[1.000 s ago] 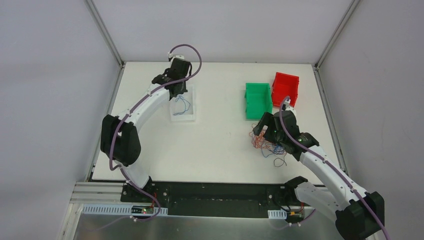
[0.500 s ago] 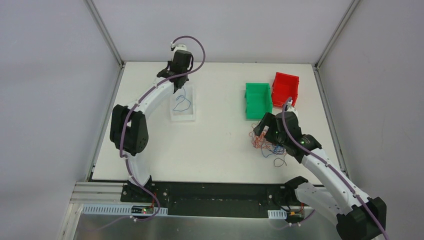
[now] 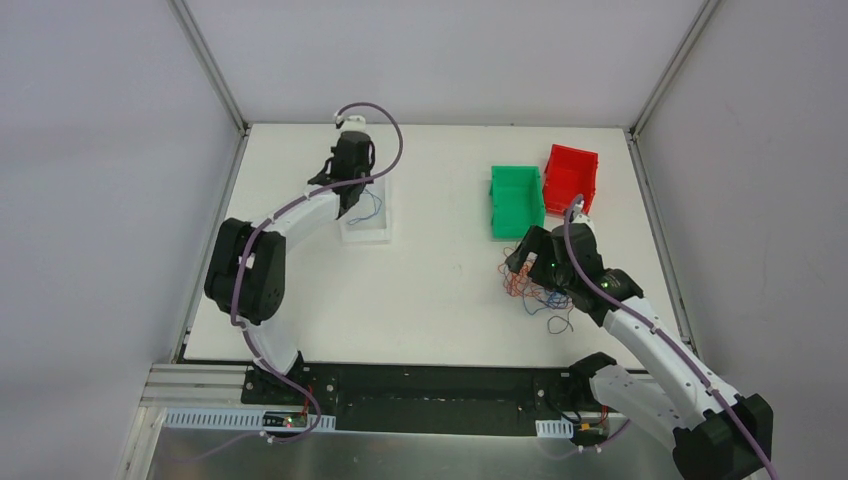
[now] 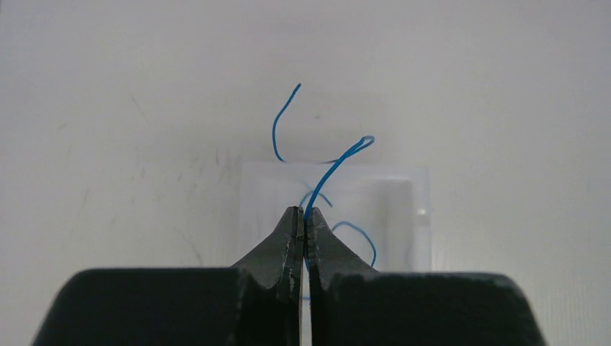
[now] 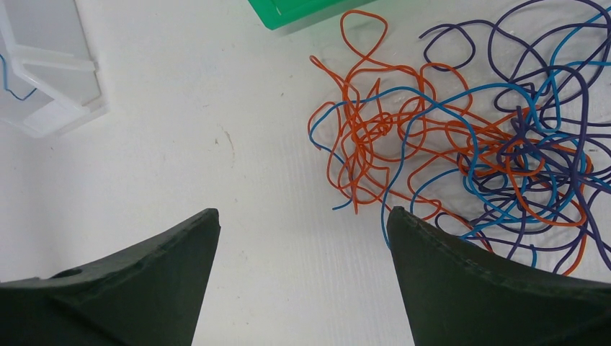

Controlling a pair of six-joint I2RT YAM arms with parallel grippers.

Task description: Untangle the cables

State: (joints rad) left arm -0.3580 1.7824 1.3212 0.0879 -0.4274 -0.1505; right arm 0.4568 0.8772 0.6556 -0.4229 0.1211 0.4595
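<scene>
- Where its clenched tips pinch a blue cable [image 4: 339, 158], the left hand [image 4: 303, 216] hangs over a clear tray [image 4: 420, 194].
- Spread wide, the right hand [image 5: 301, 216] points down just short of the tangle [image 5: 461, 144].

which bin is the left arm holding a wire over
The clear bin, alone on the left: the left end effector, shut on a blue wire, hangs above it. The green bin and red bin stand together on the right.
</scene>
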